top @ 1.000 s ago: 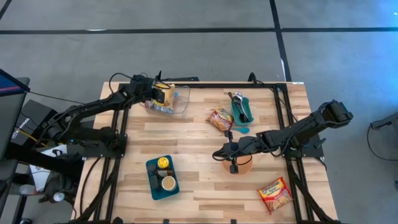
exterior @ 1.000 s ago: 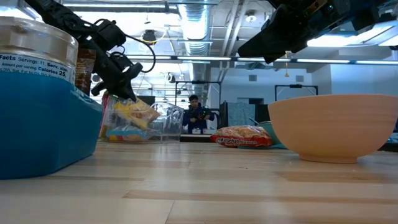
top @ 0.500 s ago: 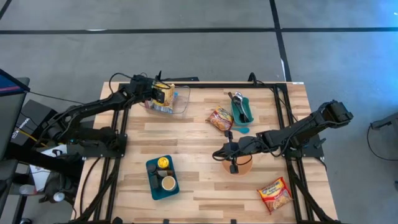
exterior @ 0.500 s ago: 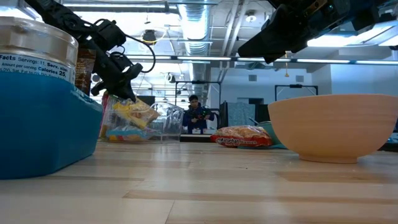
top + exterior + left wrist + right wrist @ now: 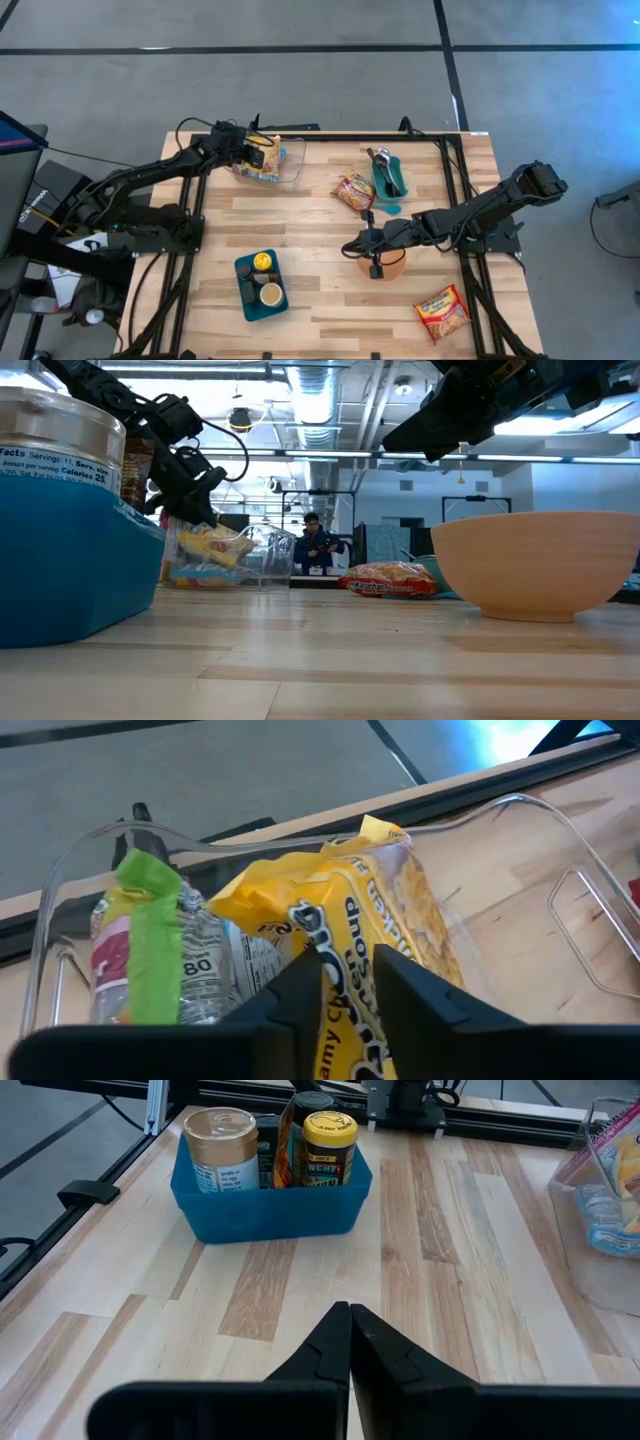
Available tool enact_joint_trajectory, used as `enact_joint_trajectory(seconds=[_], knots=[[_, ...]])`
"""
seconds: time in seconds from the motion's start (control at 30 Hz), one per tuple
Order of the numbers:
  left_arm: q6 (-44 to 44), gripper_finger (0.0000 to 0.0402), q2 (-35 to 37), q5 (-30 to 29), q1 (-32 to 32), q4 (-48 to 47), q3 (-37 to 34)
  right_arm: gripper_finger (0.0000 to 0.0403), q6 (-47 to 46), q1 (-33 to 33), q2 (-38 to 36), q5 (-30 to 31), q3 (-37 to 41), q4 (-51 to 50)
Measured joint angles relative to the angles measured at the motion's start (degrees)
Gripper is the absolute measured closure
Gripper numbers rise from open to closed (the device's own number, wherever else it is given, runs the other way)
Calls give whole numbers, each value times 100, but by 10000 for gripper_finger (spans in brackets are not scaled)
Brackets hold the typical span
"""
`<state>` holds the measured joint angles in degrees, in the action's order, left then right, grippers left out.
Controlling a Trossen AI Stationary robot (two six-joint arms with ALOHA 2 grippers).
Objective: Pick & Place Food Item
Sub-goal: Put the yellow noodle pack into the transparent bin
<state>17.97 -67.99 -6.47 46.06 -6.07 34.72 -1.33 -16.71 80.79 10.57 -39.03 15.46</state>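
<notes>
The left gripper (image 5: 345,982) has parted its jaws a little: a narrow gap shows between the two dark fingers (image 5: 300,995), with the yellow crinkled noodle packet (image 5: 345,920) just beyond them and no longer pinched. A second ago those fingers were clamped on the packet above the clear plastic bin (image 5: 270,160) at the far left of the table; now the packet has settled lower in the bin, leaning against a clear food packet with a green edge (image 5: 150,945). To my judgement the placing is done and the arm need only back out upward.

The right gripper (image 5: 349,1342) has not moved: its jaws are pressed together, empty, and it hangs over the middle of the wooden table (image 5: 320,290) beside the tan round bowl (image 5: 385,265).

Round about lie a red noodle packet (image 5: 353,190) and a teal tray with utensils (image 5: 388,175) at the far middle, a blue tub of jars (image 5: 261,285) near the left, and another red packet (image 5: 442,310) near the right. All stand well apart from the bin; only its clear rim is near the fingers.
</notes>
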Motion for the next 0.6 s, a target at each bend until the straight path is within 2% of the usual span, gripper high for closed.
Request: enact_joint_trajectory(seconds=[0.3, 0.6], knots=[[3, 245, 0, 2, 11, 17, -2, 403, -1, -2, 0, 0, 0, 0], [62, 237, 183, 69, 9, 450, -2, 403, -1, 0, 0, 0, 0, 0]])
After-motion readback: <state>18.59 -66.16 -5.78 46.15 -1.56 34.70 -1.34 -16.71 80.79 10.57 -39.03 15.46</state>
